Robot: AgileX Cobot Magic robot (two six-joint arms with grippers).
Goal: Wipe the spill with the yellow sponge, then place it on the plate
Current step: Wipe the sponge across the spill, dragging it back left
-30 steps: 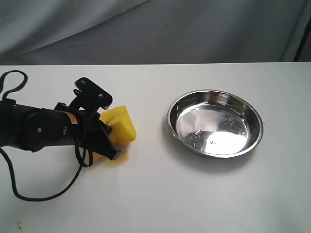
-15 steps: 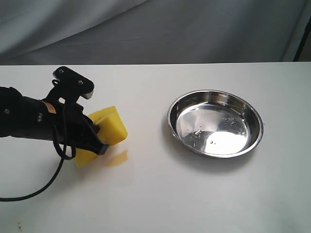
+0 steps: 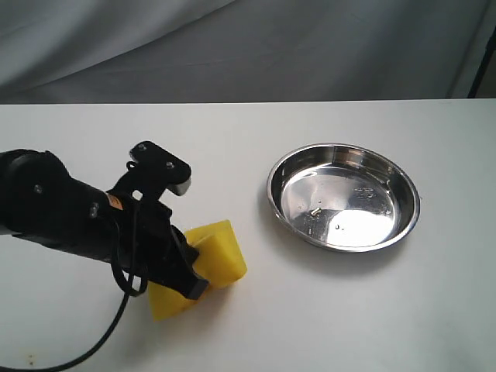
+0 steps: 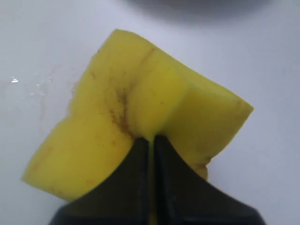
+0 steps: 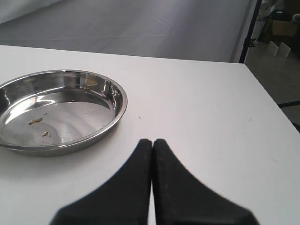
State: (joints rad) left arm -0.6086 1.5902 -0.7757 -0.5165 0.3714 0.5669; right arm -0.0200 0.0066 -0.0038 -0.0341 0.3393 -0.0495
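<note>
The yellow sponge (image 3: pixel 215 254) is pinched and folded in my left gripper (image 3: pixel 194 284), which is shut on its middle. It is low at the white table, at the front left. In the left wrist view the sponge (image 4: pixel 117 117) bulges either side of the gripper (image 4: pixel 151 139) and has brownish marks along its crease. The spill does not show in the exterior view; the left wrist view has only a faint wet glint (image 4: pixel 33 86) beside the sponge. The steel plate (image 3: pixel 346 146) sits to the right, holding only a few specks. My right gripper (image 5: pixel 152 140) is shut on nothing, near the plate (image 5: pixel 123 105).
A black cable (image 3: pixel 116 329) trails from the left arm across the table's front left. The table's right edge (image 5: pixel 262 93) runs close beyond the right gripper. Grey cloth (image 3: pixel 248 46) hangs behind the table.
The left arm swept the sponge left, then forward and right toward the table's front. The amber streak that lay beside the sponge earlier no longer shows.
</note>
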